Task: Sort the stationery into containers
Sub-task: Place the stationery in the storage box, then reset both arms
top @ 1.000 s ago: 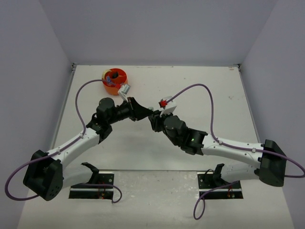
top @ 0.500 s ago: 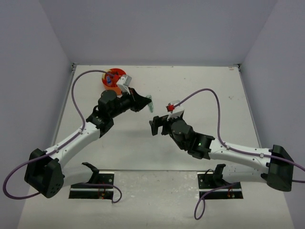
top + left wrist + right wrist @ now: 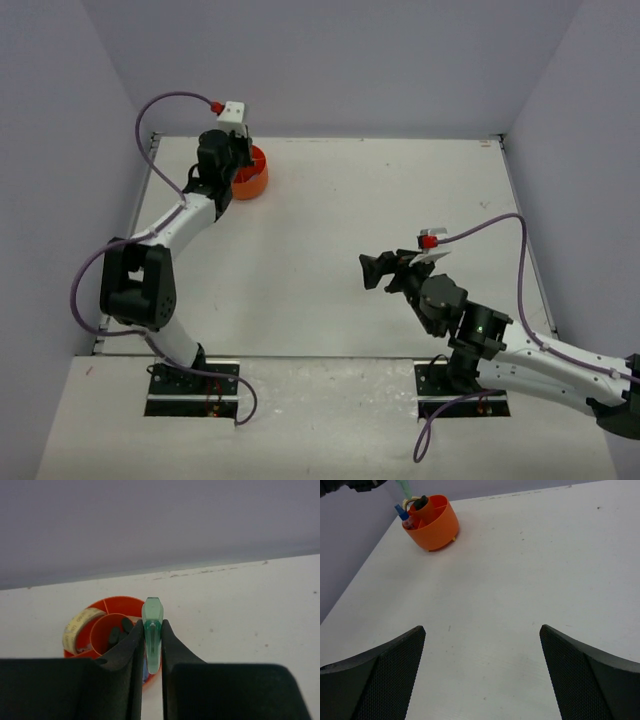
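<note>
So the left claw (image 3: 152,625) is clamped narrow on the mint piece (image 3: 152,611). The piece stands upright between the pads with its tip poking out past the fingertips. My guess is it's gripped low like that so the free end can drop straight into a slot.

The orange organiser (image 3: 131,601) sits just under and beyond that claw's tips. The beige roll of tape is in an outer compartment off to the claw's left, and some dark items sit in the middle cup. I can't tell yet which compartment the piece is lined up over.

The right claw (image 3: 481,630) is spread wide with nothing in it. From its own view the organiser is well ahead and off to its left, with the blue-capped bottle (image 3: 403,515) sticking out of it. It looks parked out of the way so the left arm has room.

What changed: a second ago both claws were nose to nose mid-table (image 3: 330,200), which looked like a handover. Half a second ago they'd split, with the left one already carrying the mint piece. Now the left arm has swung all the way over to the organiser. The right one has let go, opened up and pulled back toward the near edge.
</note>
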Tool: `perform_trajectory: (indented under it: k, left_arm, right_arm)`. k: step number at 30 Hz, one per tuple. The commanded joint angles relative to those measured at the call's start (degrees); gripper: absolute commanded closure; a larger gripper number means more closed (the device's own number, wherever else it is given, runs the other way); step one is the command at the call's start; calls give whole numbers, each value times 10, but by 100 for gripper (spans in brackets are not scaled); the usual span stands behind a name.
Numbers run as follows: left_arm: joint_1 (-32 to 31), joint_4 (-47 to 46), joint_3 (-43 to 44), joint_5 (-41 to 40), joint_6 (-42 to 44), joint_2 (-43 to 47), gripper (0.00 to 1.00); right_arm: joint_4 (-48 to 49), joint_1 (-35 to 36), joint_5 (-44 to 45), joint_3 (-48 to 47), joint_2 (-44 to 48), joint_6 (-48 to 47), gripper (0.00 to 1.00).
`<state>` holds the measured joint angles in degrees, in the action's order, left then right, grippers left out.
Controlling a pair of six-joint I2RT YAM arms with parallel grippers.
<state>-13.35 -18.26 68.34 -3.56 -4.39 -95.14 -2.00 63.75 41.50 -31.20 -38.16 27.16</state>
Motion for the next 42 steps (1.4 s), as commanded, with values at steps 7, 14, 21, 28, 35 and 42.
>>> perform_trajectory:
  k: [7, 14, 21, 28, 35, 42]
  left_arm:
    - [30, -41, 57, 171, 154, -90, 100]
    - [37, -47, 40, 160, 166, -123, 100]
    - [49, -57, 26, 162, 160, -120, 98]
    - [50, -59, 16, 162, 157, -106, 71]
    - [50, -78, -12, 163, 145, -58, 62]
    - [48, -28, 36, 118, 26, 90, 36]
  right_arm:
    - [-33, 0, 3, 11, 43, 7, 1]
    - [-33, 0, -10, 7, 36, -1, 1]
    - [-26, -1, -20, 8, 29, -4, 1]
    - [-22, 0, -30, 9, 23, -3, 1]
    - [-16, 0, -34, 14, 26, -4, 1]
    - [-25, 0, -33, -2, 12, -3, 1]
